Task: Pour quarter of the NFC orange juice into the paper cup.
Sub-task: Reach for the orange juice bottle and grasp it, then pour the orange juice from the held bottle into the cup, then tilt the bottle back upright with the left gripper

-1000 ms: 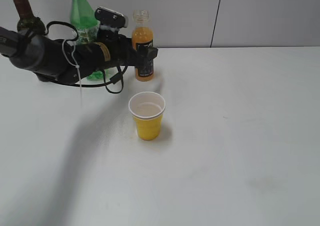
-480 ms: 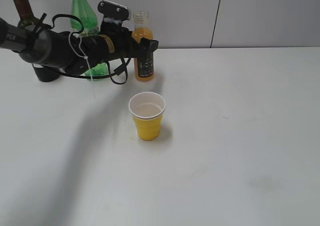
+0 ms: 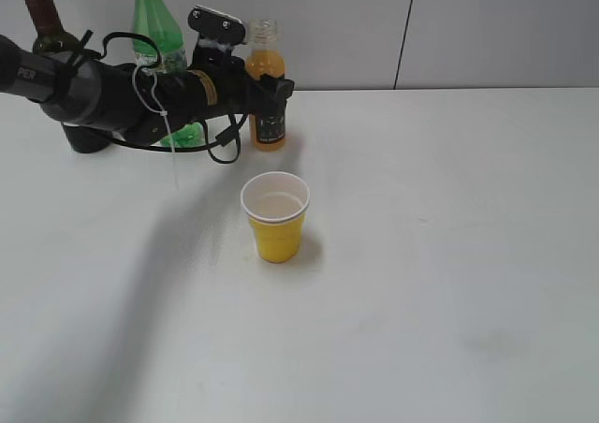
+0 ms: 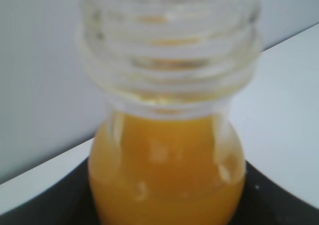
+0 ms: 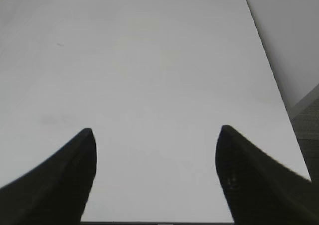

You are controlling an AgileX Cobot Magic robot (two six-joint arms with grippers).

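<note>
The NFC orange juice [image 3: 266,67] stands uncapped at the back of the table, upright, its black label low on the body. My left gripper [image 3: 271,94] reaches in from the left and is shut on its middle. In the left wrist view the bottle [image 4: 167,150] fills the frame, blurred, with my left gripper [image 4: 167,205] around it and black fingers [image 4: 45,205] showing at both sides. The yellow paper cup [image 3: 275,219] stands upright in front of the bottle, apart from it. My right gripper [image 5: 155,135] is open and empty over bare table and is out of the exterior view.
A green plastic bottle [image 3: 150,21] and a dark wine bottle [image 3: 42,16] stand behind my left arm at the back left. The white table [image 3: 449,255] meets a grey wall at the back. The table's right edge [image 5: 279,95] shows in the right wrist view.
My left arm has shifted slightly behind the gripper while the gripper stayed on the orange juice bottle. The bottle and the cup are where they were.
</note>
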